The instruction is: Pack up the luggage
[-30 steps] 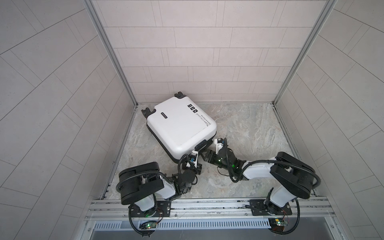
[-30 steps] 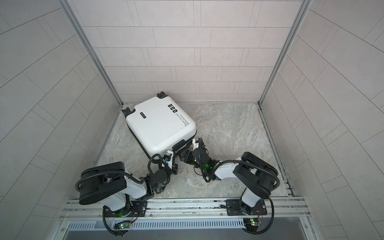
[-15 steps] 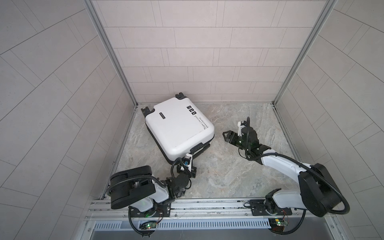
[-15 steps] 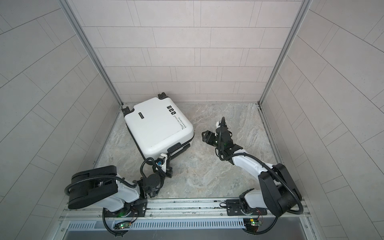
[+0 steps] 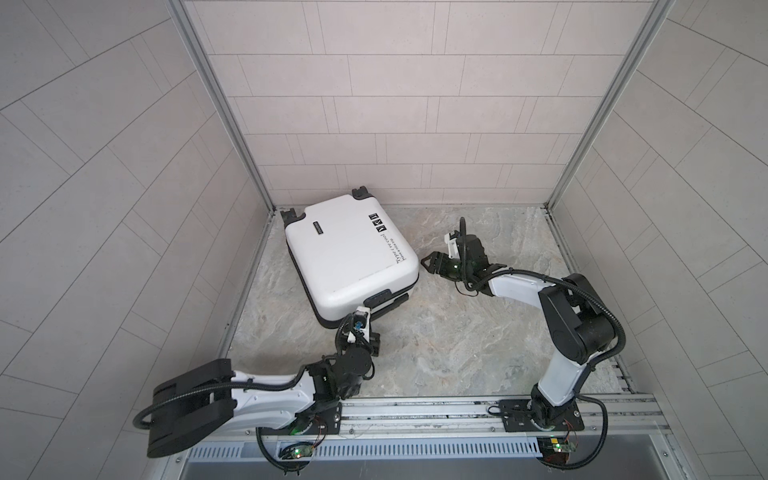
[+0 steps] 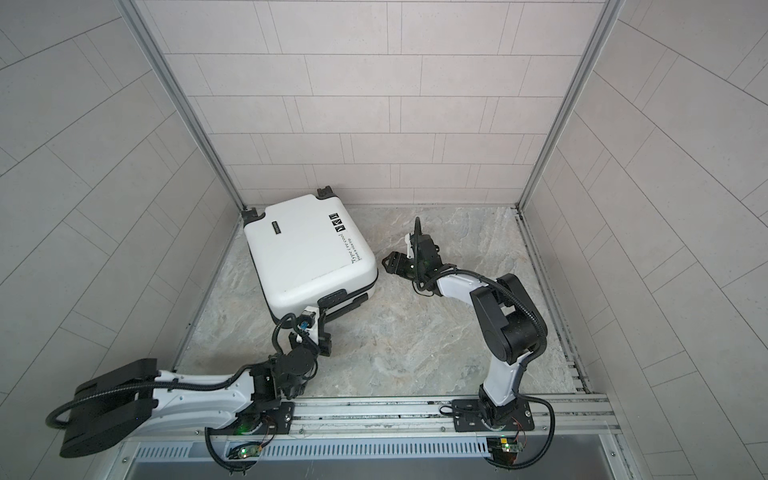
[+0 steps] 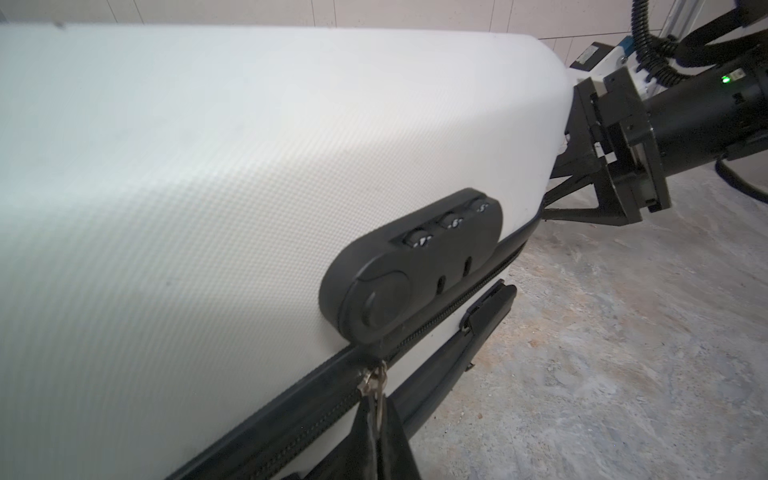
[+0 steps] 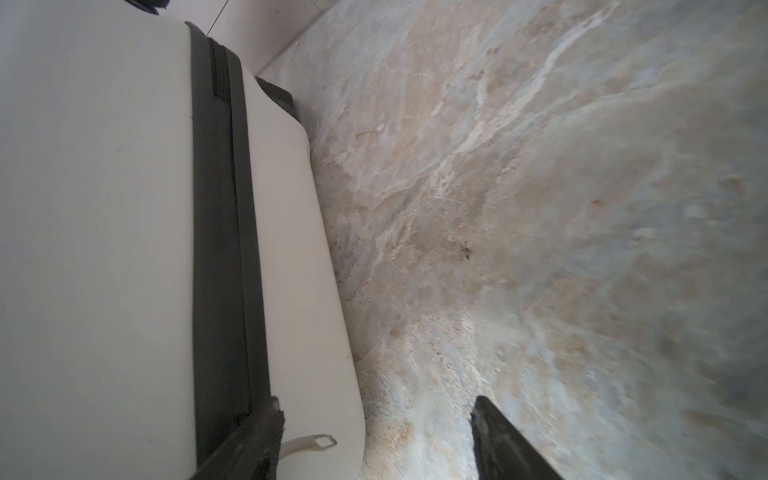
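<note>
The luggage [image 5: 349, 253] [image 6: 307, 253] lies flat and closed at the back left of the floor, its wheels toward the back wall. My left gripper [image 5: 360, 316] [image 6: 311, 315] sits at its near edge. In the left wrist view the left gripper [image 7: 376, 415] is shut on the metal zipper pull [image 7: 373, 380], just below the black combination lock [image 7: 411, 266]. My right gripper [image 5: 428, 262] [image 6: 387, 262] stands open right beside the luggage's right corner. In the right wrist view the right gripper [image 8: 374, 415] has nothing between its fingers; one fingertip [image 8: 266, 424] overlaps the black zipper band [image 8: 226, 249].
Tiled walls close in the back and both sides. The marble-patterned floor [image 5: 457, 353] stretches right of the luggage. A metal rail [image 5: 415, 409] carrying both arm bases runs along the front. A black side handle [image 7: 490, 309] lies under the lock.
My right arm swung from the luggage's near edge, beside the left gripper, out to its right corner. The luggage slid a little to the left. The left gripper stayed shut at the near edge.
</note>
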